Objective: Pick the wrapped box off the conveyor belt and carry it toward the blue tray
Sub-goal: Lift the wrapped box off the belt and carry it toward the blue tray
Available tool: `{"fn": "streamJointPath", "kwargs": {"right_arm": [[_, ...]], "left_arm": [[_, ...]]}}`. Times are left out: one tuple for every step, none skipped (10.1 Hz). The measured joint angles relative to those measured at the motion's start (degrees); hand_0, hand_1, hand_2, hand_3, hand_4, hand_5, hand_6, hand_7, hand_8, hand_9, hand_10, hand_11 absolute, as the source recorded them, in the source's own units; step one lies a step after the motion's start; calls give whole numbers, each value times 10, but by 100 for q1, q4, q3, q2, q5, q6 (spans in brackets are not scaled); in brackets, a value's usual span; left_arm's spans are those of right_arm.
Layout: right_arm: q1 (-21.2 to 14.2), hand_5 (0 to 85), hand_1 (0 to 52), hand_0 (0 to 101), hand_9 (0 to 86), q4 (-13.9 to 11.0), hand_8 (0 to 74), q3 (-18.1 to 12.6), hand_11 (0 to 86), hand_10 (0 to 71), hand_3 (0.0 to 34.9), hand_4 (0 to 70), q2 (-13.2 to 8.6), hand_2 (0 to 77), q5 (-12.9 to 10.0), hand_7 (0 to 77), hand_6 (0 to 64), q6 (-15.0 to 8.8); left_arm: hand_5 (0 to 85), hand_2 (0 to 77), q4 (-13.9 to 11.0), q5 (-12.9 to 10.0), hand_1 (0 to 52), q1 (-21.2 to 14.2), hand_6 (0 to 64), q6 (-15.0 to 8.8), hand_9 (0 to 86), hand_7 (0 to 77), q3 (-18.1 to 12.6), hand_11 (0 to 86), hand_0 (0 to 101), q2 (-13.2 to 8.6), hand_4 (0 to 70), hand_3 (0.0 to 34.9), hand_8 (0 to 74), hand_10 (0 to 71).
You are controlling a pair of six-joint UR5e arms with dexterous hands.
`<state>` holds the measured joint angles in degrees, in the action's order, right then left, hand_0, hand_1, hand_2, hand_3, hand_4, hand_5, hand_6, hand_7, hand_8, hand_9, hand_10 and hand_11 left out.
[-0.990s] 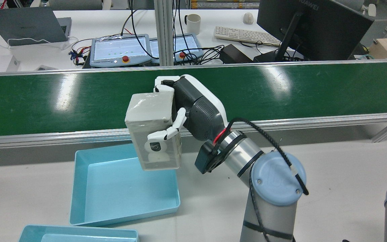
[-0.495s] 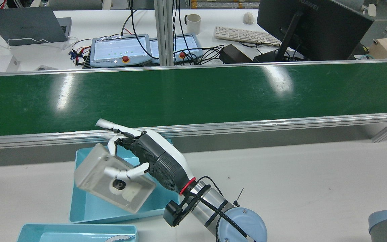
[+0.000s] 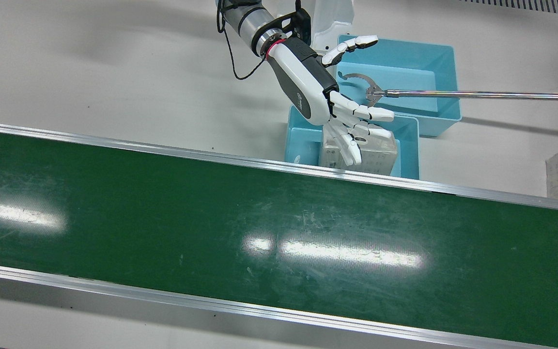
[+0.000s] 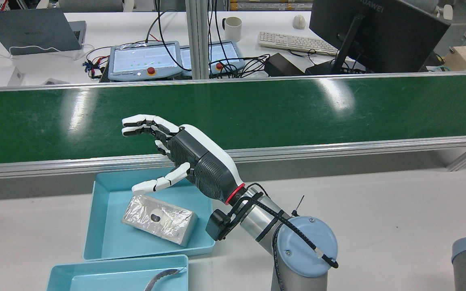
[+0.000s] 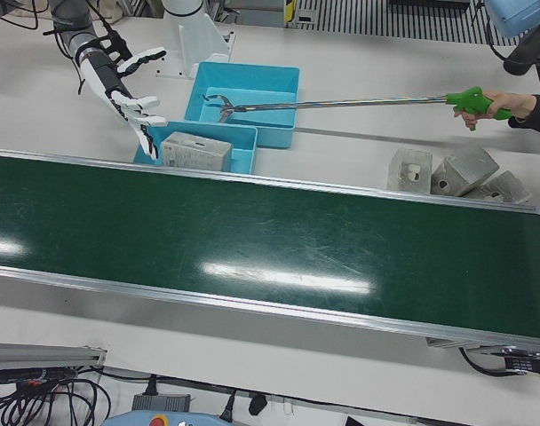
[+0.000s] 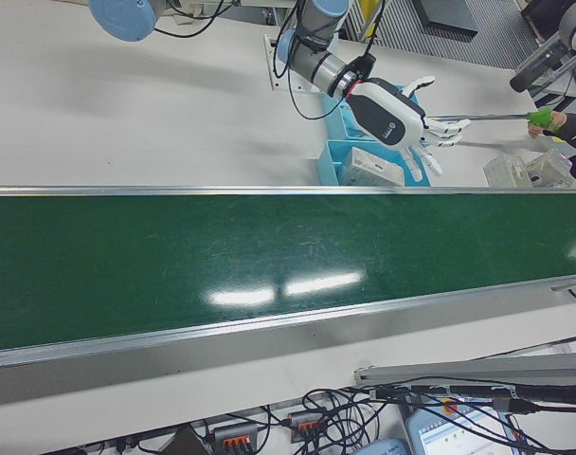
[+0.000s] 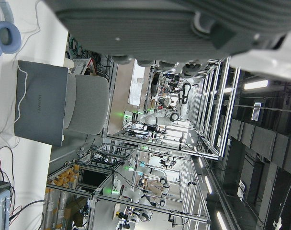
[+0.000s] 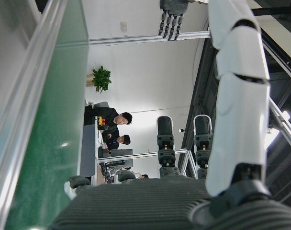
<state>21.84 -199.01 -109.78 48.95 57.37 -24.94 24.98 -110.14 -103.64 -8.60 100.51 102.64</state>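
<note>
Now out of the grip and lying flat in blue tray (image 4: 99,242): wrapped box (image 4: 159,220), long axis slanting across tray floor. Hovering above, belt side: right hand (image 4: 184,157), splayed, empty. Probably done.

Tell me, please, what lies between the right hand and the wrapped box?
Nothing: in the rear view the open right hand hovers above the wrapped box in the blue tray, only air between them.

A robotics lab: a green conveyor (image 4: 233,113) crosses a white table, with teach pendants (image 4: 144,60), a laptop (image 4: 30,30), monitor (image 4: 374,34) and aluminium racks (image 7: 184,143) behind.
</note>
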Motion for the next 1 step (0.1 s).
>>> {"fn": "streamJointPath", "kwargs": {"right_arm": [[215, 278, 147, 476, 27, -134, 0, -274, 16, 0, 306, 125, 38, 180, 54, 267, 44, 72]], "left_arm": [[11, 5, 0, 0, 0, 0, 0, 0, 0, 0, 0, 0, 0, 0, 0, 0, 0, 0]]}}
